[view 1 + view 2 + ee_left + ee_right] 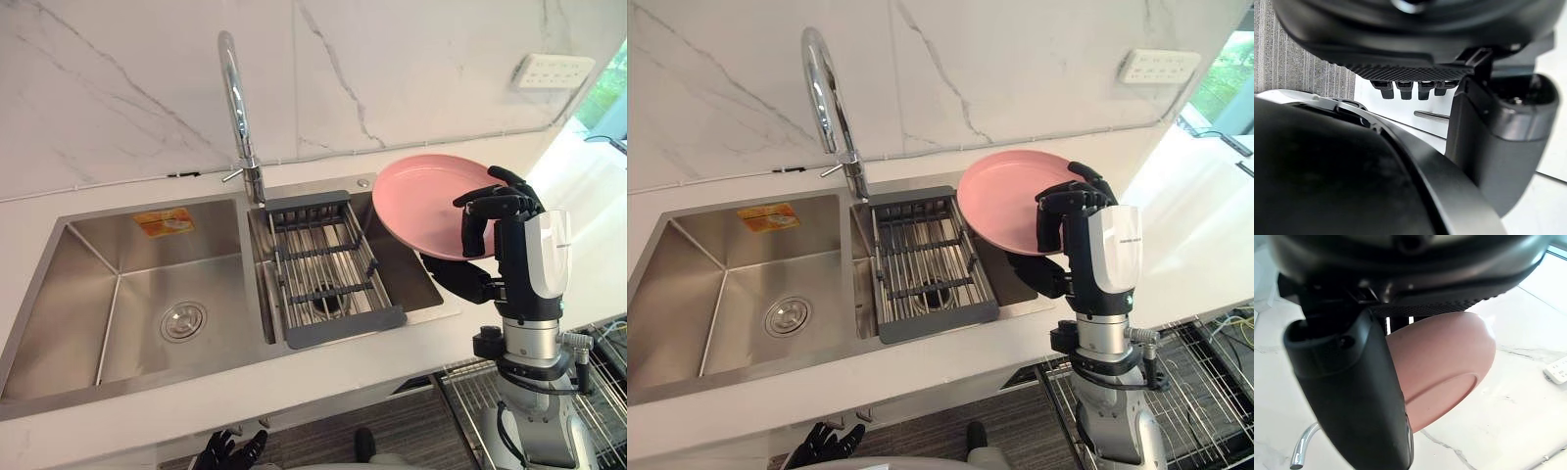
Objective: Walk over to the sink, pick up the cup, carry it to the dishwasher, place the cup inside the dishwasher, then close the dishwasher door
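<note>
**Pink plate held at the sink's right end**

Pink and smooth, the pink plate [421, 201] sits in the right hand [502, 211]. The dark fingers are curled over its right rim and the thumb is tucked beneath, so the hand is clamped on the plate. In the right wrist view the plate's round underside [1449, 367] shows past the thumb, with a shallow foot ring. The plate is tilted and raised above the right end of the sink [59, 323], overlapping that corner. It stands apart from the grey drying rack [328, 269] just to its left. Its lower right part is hidden behind the hand.

To the right of the hand lies a bare stretch of white countertop [588, 186]. Behind it rises the veined marble wall [392, 69], which carries a white socket strip [554, 70]. Below the counter's front edge, at lower right, a wire basket [1205, 382] is cut off by the frame.

The rack of metal bars in a grey frame spans the sink's narrow right bowl. What lies under it is hard to make out. The wide left bowl is brushed steel with a round drain [183, 320] and an orange sticker [164, 222] on its back wall. The chrome faucet [238, 108] arches between the bowls.

The left hand [230, 452] hangs low by the striped grey floor [392, 431], fingers loose and holding nothing.
</note>
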You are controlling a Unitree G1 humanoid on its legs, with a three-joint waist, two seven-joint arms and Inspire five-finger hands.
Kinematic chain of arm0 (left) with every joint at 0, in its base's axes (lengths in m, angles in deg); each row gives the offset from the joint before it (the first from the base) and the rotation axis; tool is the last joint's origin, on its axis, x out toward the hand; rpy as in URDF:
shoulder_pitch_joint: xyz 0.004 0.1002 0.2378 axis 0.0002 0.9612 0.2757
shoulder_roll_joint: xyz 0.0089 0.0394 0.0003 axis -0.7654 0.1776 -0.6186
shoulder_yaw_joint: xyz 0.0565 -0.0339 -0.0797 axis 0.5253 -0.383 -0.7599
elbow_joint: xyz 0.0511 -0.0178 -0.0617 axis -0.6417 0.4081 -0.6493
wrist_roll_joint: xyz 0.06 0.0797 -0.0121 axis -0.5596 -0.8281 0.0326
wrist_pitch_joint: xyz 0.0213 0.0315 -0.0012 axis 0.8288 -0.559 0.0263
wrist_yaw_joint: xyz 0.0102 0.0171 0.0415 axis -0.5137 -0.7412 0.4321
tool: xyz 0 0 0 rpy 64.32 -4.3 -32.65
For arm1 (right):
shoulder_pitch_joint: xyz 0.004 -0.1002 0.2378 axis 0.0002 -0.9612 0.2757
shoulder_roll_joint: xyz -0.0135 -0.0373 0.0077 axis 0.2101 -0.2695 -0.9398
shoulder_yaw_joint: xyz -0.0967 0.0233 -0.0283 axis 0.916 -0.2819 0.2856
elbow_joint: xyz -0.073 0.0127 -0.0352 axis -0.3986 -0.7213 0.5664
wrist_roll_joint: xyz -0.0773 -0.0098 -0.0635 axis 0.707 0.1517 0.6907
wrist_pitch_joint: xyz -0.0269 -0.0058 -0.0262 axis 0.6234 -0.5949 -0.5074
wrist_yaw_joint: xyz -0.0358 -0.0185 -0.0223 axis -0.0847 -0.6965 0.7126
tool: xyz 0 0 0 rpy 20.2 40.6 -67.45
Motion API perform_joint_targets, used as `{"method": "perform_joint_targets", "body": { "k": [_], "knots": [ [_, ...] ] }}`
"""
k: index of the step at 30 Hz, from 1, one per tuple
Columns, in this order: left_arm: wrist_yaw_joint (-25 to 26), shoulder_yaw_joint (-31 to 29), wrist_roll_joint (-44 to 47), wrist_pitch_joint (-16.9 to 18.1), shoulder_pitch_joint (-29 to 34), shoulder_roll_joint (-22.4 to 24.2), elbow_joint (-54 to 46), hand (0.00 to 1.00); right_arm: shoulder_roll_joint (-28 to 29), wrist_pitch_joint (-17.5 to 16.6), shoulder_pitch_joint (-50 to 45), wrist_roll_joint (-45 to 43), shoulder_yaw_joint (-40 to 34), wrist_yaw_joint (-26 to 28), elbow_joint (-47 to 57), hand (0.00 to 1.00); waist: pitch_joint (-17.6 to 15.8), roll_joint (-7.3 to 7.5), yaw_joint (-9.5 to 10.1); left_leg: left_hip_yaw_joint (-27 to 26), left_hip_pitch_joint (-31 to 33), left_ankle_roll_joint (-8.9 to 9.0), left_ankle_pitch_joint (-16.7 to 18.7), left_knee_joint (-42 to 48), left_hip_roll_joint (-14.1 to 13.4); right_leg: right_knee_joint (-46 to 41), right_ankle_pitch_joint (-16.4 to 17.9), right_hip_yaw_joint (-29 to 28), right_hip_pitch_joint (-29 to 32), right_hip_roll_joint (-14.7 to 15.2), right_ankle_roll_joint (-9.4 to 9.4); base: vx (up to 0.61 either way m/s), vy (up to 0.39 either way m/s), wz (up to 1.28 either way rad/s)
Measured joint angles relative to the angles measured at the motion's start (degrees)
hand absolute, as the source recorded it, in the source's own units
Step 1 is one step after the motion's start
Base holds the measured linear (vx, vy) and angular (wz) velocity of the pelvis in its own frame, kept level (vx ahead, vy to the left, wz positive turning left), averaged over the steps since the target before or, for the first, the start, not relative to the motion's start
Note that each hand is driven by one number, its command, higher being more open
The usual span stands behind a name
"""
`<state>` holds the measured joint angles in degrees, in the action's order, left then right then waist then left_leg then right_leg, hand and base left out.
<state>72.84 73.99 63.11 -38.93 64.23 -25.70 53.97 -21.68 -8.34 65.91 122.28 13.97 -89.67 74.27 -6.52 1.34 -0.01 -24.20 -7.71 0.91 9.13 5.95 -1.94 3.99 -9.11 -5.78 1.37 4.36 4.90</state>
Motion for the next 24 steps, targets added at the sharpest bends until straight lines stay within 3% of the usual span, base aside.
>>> {"method": "perform_joint_targets", "body": {
  "k": [4,6,7,8,10,13,14,15,16,18,22,24],
  "knots": [
    [-0.04,-0.31,0.86,-0.02,0.38,0.16,-0.01,1.00,0.36,0.11,-0.42,0.09,0.01,0.00,-0.03,0.00,-0.43,0.76,-0.71,-2.08,1.05,-0.77,1.91,4.00,-0.55,-1.30,-0.60,-1.28,1.15,-0.32,-0.08,-0.10,-0.005,-0.34],
    [0.12,-0.54,1.47,-0.27,0.33,0.34,-0.01,1.00,0.92,0.03,-0.53,0.77,0.01,-0.52,-0.18,0.00,-0.41,0.53,-0.88,-4.01,1.23,-1.26,2.41,4.60,-1.42,-2.11,3.38,3.48,2.10,-0.32,-7.30,-0.15,0.003,-0.48],
    [0.36,-0.49,1.71,-0.31,0.23,0.90,0.00,1.00,0.92,0.01,-0.10,1.44,0.27,-0.83,-0.42,0.00,-0.12,-0.59,-0.46,-5.76,1.31,-2.37,2.28,3.64,-3.08,-5.91,7.43,9.52,3.64,0.08,-10.44,-0.12,0.014,-0.77],
    [0.44,-0.50,1.88,-0.24,0.16,0.74,-0.07,1.00,0.80,-0.52,0.36,1.80,0.45,-1.13,-0.42,0.00,-0.47,-0.04,-0.12,-7.85,1.27,-2.52,2.05,3.97,-3.53,-13.40,8.59,13.49,6.79,1.52,-8.68,-0.16,-0.003,-1.01],
    [0.98,-0.37,3.12,-0.77,0.32,0.32,0.09,1.00,0.23,-1.70,0.56,2.35,1.48,-3.21,-0.53,0.00,-0.36,0.70,-0.08,-10.85,0.45,-2.57,2.31,4.50,-3.67,-32.33,14.84,21.78,9.43,5.70,-7.47,-0.15,-0.018,-0.72],
    [1.73,-0.15,3.55,-1.25,0.20,0.24,0.00,1.00,-1.30,-2.14,2.71,2.57,4.06,-4.15,-1.24,0.00,-0.17,0.78,0.33,-13.14,1.17,-1.50,2.84,6.96,-4.04,-32.85,17.80,23.90,6.39,5.79,-5.81,-0.04,-0.019,-0.47],
    [2.42,-0.06,3.99,-1.85,-0.18,0.04,-0.23,1.00,-2.54,-2.09,4.25,3.57,5.39,-4.16,-1.44,0.00,-0.07,1.03,0.80,-14.39,2.57,-0.96,4.12,10.40,-4.50,-26.31,18.71,24.15,4.25,4.69,-3.71,-0.04,-0.069,-0.69],
    [3.04,0.11,3.97,-3.04,-1.05,0.52,0.00,1.00,-4.08,-1.90,4.99,4.20,6.12,-4.06,-2.13,0.00,0.42,-0.73,0.92,-13.34,4.84,-0.78,4.76,12.91,-6.35,-19.48,15.69,23.44,2.70,1.71,-2.78,-0.04,-0.048,-0.59],
    [3.31,0.28,3.96,-3.41,-1.24,0.61,0.08,1.00,-4.63,-1.47,5.00,4.24,6.58,-3.88,-2.22,0.00,0.75,-1.34,0.93,-11.98,5.32,-0.84,4.65,12.86,-6.68,-16.20,14.08,23.22,1.69,0.50,-2.91,-0.06,-0.014,-0.44],
    [4.12,0.27,3.85,-3.46,-1.27,-0.35,0.17,1.00,-5.07,-0.49,4.41,4.20,6.76,-3.30,-2.29,0.00,0.93,-1.17,0.86,-11.94,5.23,-0.47,3.82,12.20,-7.49,-6.93,9.64,21.93,-1.44,-2.01,-3.65,-0.07,-0.019,-0.38],
    [4.63,0.17,1.70,-3.47,-1.08,-1.17,0.36,1.00,-5.02,-0.16,3.02,3.72,4.95,-2.16,-0.51,0.00,0.99,-0.84,0.84,-10.63,5.26,-0.38,3.40,10.54,-6.05,-0.76,5.44,19.16,-2.61,-2.78,-4.09,-0.08,-0.005,-0.42],
    [4.99,-0.01,1.59,-3.20,-0.45,-0.75,0.52,1.00,-4.84,-0.30,2.80,3.61,4.65,-1.41,-0.17,0.00,1.03,-1.02,0.99,2.41,4.95,-0.74,3.00,9.03,-2.68,1.22,3.32,15.82,-2.40,-2.95,-3.96,-0.02,0.045,-0.65]
  ]
}}
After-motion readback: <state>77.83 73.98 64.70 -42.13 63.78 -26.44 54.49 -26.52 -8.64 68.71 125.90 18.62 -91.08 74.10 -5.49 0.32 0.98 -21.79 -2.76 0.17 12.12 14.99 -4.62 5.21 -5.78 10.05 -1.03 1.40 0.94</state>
